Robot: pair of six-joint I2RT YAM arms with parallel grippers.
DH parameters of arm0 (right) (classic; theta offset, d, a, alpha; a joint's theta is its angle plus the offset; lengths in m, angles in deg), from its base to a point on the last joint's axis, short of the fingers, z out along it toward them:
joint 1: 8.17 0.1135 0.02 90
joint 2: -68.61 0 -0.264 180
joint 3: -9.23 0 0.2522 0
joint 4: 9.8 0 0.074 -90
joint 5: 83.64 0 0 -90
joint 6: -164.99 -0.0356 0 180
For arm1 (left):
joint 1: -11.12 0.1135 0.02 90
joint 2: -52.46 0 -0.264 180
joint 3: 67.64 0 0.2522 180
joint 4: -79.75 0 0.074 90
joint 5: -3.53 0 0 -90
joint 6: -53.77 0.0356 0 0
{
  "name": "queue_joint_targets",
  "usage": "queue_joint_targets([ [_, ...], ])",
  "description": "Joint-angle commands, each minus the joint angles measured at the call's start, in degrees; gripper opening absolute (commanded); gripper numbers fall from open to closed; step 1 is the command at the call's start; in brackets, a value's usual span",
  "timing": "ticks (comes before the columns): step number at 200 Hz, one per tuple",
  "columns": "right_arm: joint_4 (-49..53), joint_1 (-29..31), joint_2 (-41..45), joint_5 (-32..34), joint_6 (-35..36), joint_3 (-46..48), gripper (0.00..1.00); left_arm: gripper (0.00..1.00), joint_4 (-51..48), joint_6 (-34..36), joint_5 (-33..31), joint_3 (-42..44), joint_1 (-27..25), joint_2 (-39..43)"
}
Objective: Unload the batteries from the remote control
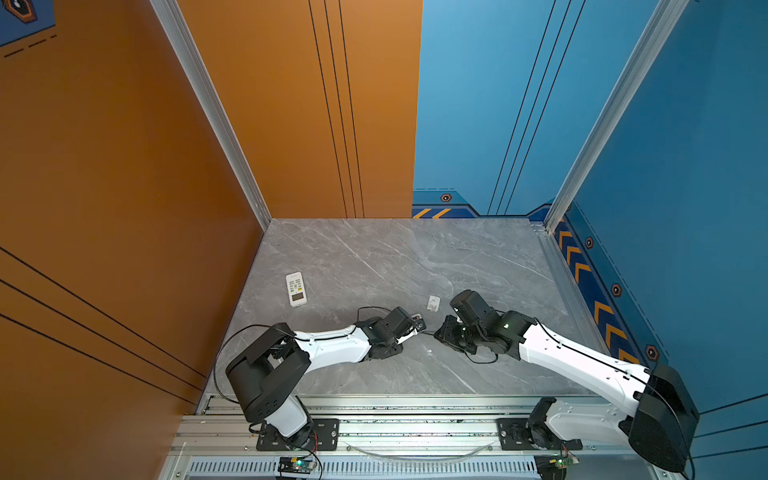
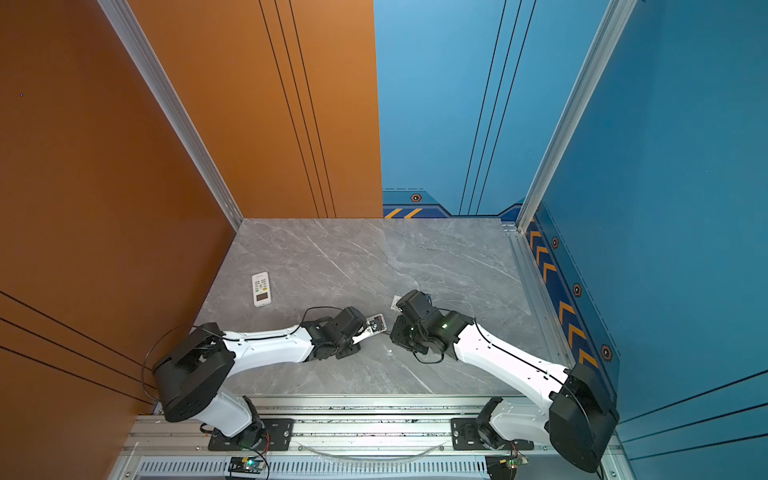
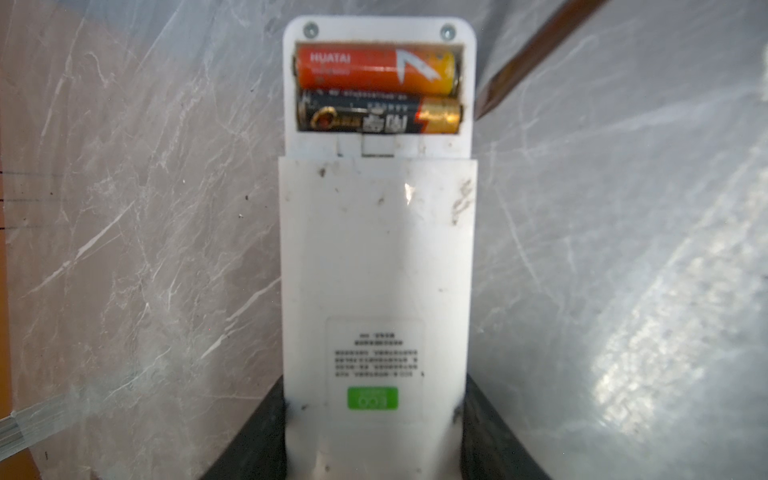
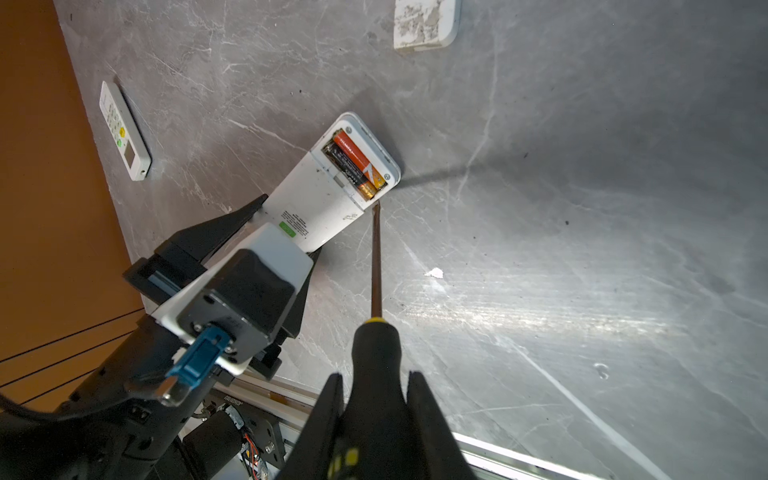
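My left gripper [image 3: 374,419] is shut on a white remote control [image 3: 374,249], held back side up just above the table. Its battery bay is uncovered and holds two batteries side by side: an orange-red one [image 3: 370,68] and a black one with a gold end [image 3: 374,116]. My right gripper [image 4: 374,399] is shut on a black-and-yellow-handled screwdriver [image 4: 376,266]. The screwdriver's tip lies at the remote's edge [image 4: 328,195], beside the black battery's gold end; I cannot tell if it touches. In both top views the two grippers face each other at mid-table [image 1: 415,326] [image 2: 395,332].
A second white remote [image 1: 296,289] lies button side up near the orange left wall. A small white cover [image 1: 433,302] rests on the grey marble table [image 1: 415,257] just beyond the grippers. A tiny white chip [image 4: 435,273] lies near the screwdriver shaft.
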Motion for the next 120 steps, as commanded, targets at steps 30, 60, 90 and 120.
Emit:
queue_joint_targets([
  [30, -0.8, -0.8, 1.4, -0.5, 1.0, -2.0, 0.0, 0.1, -3.6, 0.0, -0.3, 2.1, -0.6, -1.2],
  [60, -0.9, -1.1, 0.0, -0.8, 1.5, -2.2, 0.0, 0.1, -3.4, -0.2, -0.6, 2.1, -0.8, -1.1],
  [90, -1.8, -1.1, -1.2, -1.0, 1.7, -1.8, 0.0, 0.1, -3.2, -0.2, -0.9, 2.1, -1.0, -1.0],
  [120, -2.0, -1.4, -1.8, -0.9, 1.9, -1.5, 0.0, 0.11, -2.7, -0.2, -1.0, 2.3, -1.2, -0.7],
])
